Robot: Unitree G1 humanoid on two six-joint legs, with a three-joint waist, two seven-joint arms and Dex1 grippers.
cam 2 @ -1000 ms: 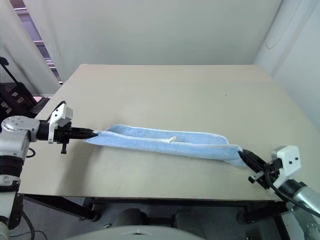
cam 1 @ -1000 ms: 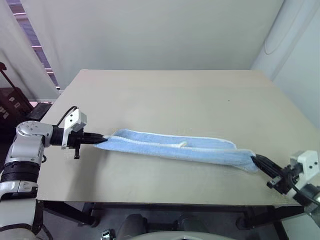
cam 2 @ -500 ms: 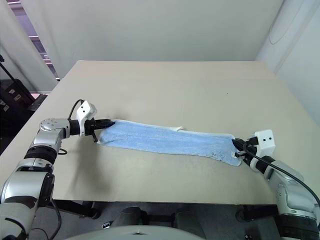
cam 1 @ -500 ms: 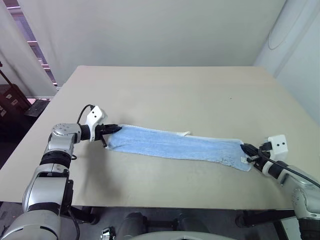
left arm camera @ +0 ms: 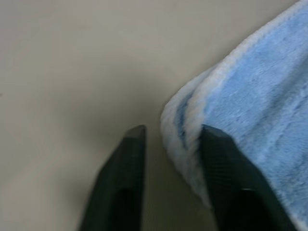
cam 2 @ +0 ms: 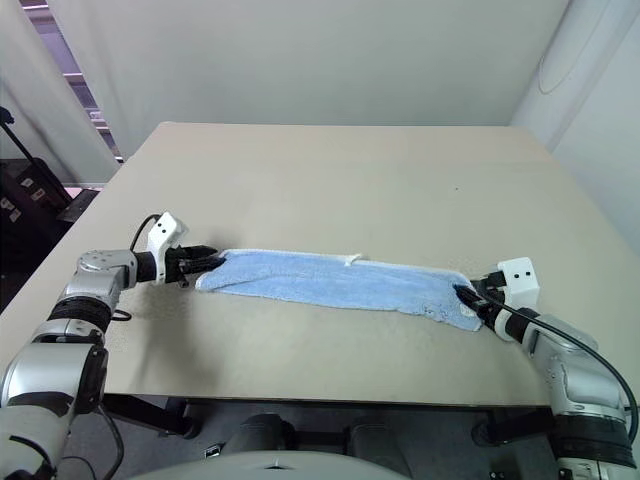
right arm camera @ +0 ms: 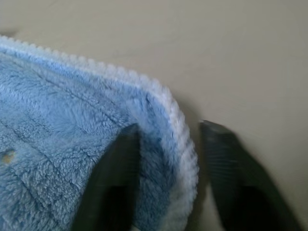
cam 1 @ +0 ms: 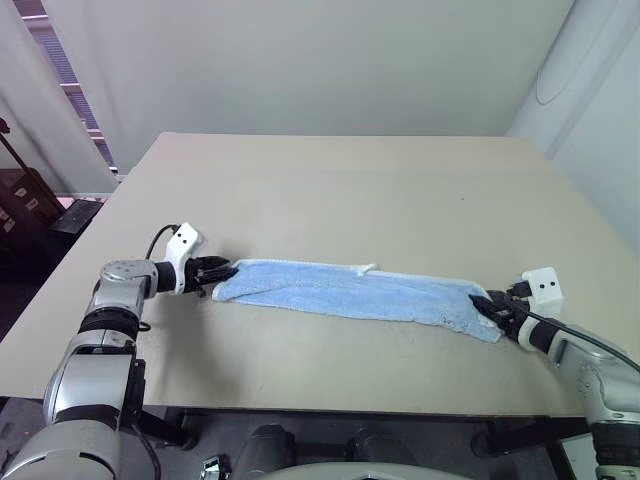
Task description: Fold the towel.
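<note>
Now the towel [cam 1: 355, 294] lies flat on the table [cam 1: 350, 190], folded double, long axis running left to right. A second ago it hung taut, pinched at both ends; both jaws now stand apart, left gripper [left arm camera: 169, 137] and right gripper [right arm camera: 168, 127] each straddling an end edge.

A wide beige table [cam 1: 380, 190] is sitting before a plain white wall [cam 1: 300, 60], with a pale curtain [cam 1: 55, 120] hanging at the left and dark furniture [cam 1: 25, 205] standing beside it.
</note>
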